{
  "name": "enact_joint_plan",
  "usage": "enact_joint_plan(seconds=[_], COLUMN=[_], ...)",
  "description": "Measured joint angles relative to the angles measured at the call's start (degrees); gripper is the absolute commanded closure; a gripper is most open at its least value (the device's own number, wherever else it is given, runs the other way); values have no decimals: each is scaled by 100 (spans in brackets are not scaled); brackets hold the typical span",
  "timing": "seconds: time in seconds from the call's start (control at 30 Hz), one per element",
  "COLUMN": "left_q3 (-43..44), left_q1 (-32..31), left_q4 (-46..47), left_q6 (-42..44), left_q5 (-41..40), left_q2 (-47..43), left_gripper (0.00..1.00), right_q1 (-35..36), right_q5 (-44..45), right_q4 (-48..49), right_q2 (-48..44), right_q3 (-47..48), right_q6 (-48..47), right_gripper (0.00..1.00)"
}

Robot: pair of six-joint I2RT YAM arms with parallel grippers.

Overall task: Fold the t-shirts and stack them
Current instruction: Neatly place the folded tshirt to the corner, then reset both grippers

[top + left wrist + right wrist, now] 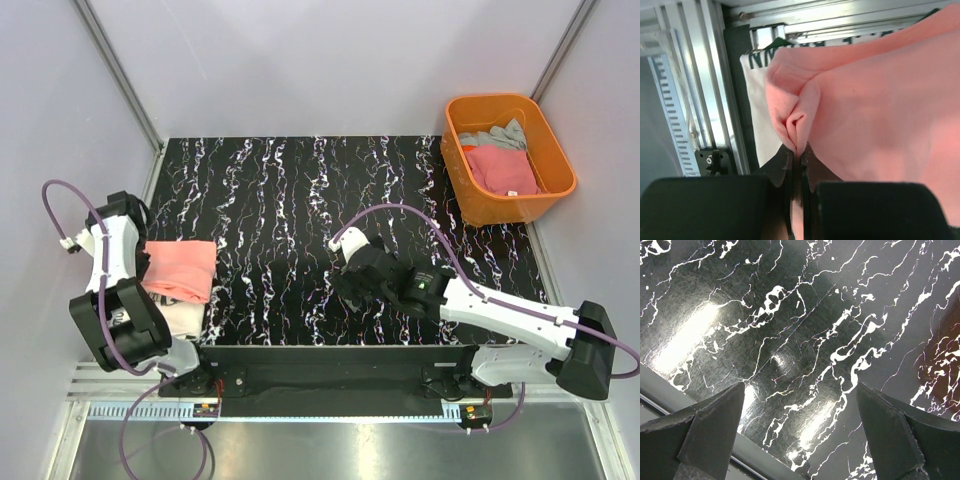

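A folded salmon-pink t-shirt [182, 270] lies at the table's left edge on top of a white t-shirt [185, 318] with dark lettering. My left gripper [146, 262] is at the pink shirt's left edge and is shut on a pinched fold of it. In the left wrist view the pink t-shirt [880, 110] puckers into the closed left gripper [799, 150], and the white t-shirt [757, 110] shows beneath. My right gripper [345, 285] hovers over bare table near the front middle. The right gripper [800, 390] stands wide open with nothing between its fingers.
An orange plastic tub [512, 208] stands at the back right and holds a deeper pink t-shirt [503, 170] and a grey t-shirt [495, 138]. The black marbled table [300, 190] ends at a metal rail [715, 100] close to the stack.
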Motion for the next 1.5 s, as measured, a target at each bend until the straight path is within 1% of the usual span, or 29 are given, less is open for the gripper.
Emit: enact_joint_plan(seconds=[0.13, 0.17, 0.2, 0.23, 0.27, 0.3, 0.33, 0.4, 0.47, 0.53, 0.57, 0.6, 0.67, 0.7, 0.77, 0.83, 0.9, 0.97, 1.0, 1.07, 1.13, 1.17, 1.2, 1.3, 1.37, 1.4, 1.47, 1.5], left_q3=[-284, -317, -361, -400, -433, -472, -507, -577, -575, -511, -424, -299, 26, 175, 382, 387, 197, -315, -682, -1600, -2529, -3093, -3475, -4848, -5571, -5812, -6354, -6459], left_q1=[136, 166, 212, 267, 323, 385, 437, 533, 575, 442, 254, -63, -999, -1611, -2815, -3851, -4782, -5392, -5598, -5814, -5877, -5893, -5897, -5912, -5912, -5910, -5862, -5768], left_q4=[-2, -2, 7, 13, 0, -2, -13, -37, -63, -109, -146, -166, -122, -20, 304, 741, 1314, 1985, 2358, 3189, 3934, 4341, 4614, 5831, 6620, 6946, 7685, 7890], left_q6=[-175, -203, -227, -260, -264, -271, -236, -280, -323, -387, -428, -474, -590, -627, -640, -575, -446, -352, -306, -238, -216, -240, -269, -468, -737, -863, -1263, -1432], left_q5=[4, 4, 4, 4, -22, -74, -107, -210, -229, -190, -181, -162, -127, -66, 179, 422, 785, 1255, 1545, 2218, 2804, 3169, 3410, 4194, 4607, 4752, 5082, 5191], left_q2=[-76, -81, -87, -96, -105, -125, -157, -306, -535, -787, -887, -949, -957, -931, -846, -815, -850, -1032, -1189, -1650, -2221, -2643, -2968, -4310, -5064, -5296, -5978, -6207], left_gripper=[98, 96, 81, 69, 55, 27, 16, 2, 1, 1, 1, 1, 1, 1, 1, 1, 1, 1, 1, 1, 1, 1, 1, 1, 1, 1, 1, 1], right_q1=[0, 0, 0, 0, 0, 0, 0, 0, 0, -2, -2, -2, -2, -2, -2, -2, -2, -4, -2, -7, -4, -7, -4, -4, -4, -7, -4, -4], right_q5=[-4, -7, -7, -9, -11, -17, -33, -114, -205, -334, -417, -496, -678, -743, -857, -903, -883, -820, -754, -643, -538, -468, -415, -293, -236, -245, -221, -214], right_q4=[0, -2, -2, 0, 0, 0, -2, -2, 0, -2, 0, 2, 42, 48, 177, 326, 511, 667, 710, 931, 1027, 1185, 1281, 1526, 1578, 1591, 1801, 1888], right_q2=[-74, -92, -98, -105, -109, -109, -109, -109, -109, -109, -109, -109, -114, -118, -186, -354, -629, -1038, -1285, -1873, -2520, -2938, -3377, -4809, -5661, -6035, -6542, -6634], right_q3=[-13, -13, -13, -13, -13, -15, -15, -17, -20, -22, -26, -37, -107, -151, -354, -658, -1029, -1480, -1709, -2238, -2734, -3058, -3370, -4319, -4804, -4953, -4992, -5001], right_q6=[48, 63, 83, 107, 131, 157, 186, 280, 433, 669, 813, 966, 1309, 1443, 1818, 2227, 2677, 3272, 3576, 4181, 4712, 5064, 5368, 6170, 6616, 6835, 7134, 7287], right_gripper=[0, 0, 0, 0, 1, 0, 0, 0, 0, 0, 0, 0, 0, 0, 0, 0, 0, 0, 0, 0, 0, 0, 0, 0, 0, 0, 0, 0])
